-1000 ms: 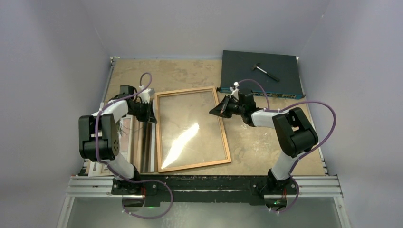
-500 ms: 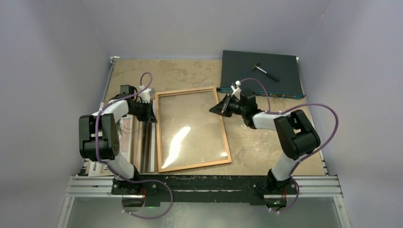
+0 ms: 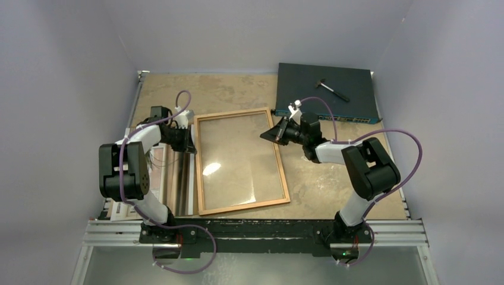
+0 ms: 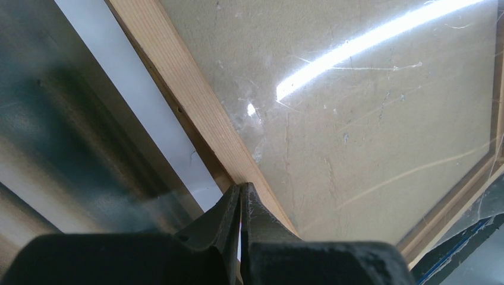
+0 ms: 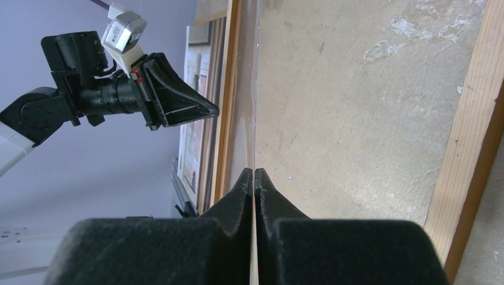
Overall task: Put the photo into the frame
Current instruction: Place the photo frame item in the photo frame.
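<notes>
CHANGE: glare on clear pane [image 3: 238,160] over frame [image 3: 243,206] shrunk, pane tilting | left gripper [image 3: 192,142]: just pinched shut at frame's left rail, hold unclear | right gripper [image 3: 263,138]: pinching pane at right rail | photo [image 3: 178,184]: left of frame, waiting; clearing pane first
</notes>
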### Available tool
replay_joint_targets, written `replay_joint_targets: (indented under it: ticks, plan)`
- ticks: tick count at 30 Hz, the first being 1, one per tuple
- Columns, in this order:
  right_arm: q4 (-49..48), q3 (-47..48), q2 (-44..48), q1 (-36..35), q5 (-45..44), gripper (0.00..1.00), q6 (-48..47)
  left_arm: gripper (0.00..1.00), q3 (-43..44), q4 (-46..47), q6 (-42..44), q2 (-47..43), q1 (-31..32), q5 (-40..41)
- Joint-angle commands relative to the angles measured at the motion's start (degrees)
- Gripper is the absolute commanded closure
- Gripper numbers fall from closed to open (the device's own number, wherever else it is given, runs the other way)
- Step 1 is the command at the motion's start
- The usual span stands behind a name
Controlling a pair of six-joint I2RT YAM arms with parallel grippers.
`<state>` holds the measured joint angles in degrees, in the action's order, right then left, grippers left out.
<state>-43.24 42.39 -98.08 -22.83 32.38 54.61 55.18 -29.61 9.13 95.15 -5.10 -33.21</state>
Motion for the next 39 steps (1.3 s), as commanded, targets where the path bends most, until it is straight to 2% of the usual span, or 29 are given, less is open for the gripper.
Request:
replay_joint_targets:
  ticks: [1, 9, 22, 31, 39]
  plan:
    - [-5.32, -0.71, 2.01, -1.08, 0.7, 1.0, 1.23, 1.0, 0.79, 0.43, 0.81, 1.22, 0.62, 1.13]
    - [-8.1, -2.21, 2.46, -1.76, 1.32, 1.0, 1.96, 1.0, 0.84, 0.43, 0.67, 1.22, 0.62, 0.72]
    - [-19.06, -5.77, 4.49, -2.7, 3.07, 1.0, 3.48, 1.0, 1.2, 0.16, 0.38, 1.15, 0.61, 0.41]
    - [-17.46, -5.11, 3.31, -3.05, 1.97, 1.0, 3.29, 1.0, 1.41, -0.03, 0.22, 1.11, 0.62, 0.34]
    - [-10.96, -5.34, 2.61, -3.1, -2.14, 1.0, 1.81, 1.0, 1.68, -0.37, 0.15, 0.95, 0.67, -0.18]
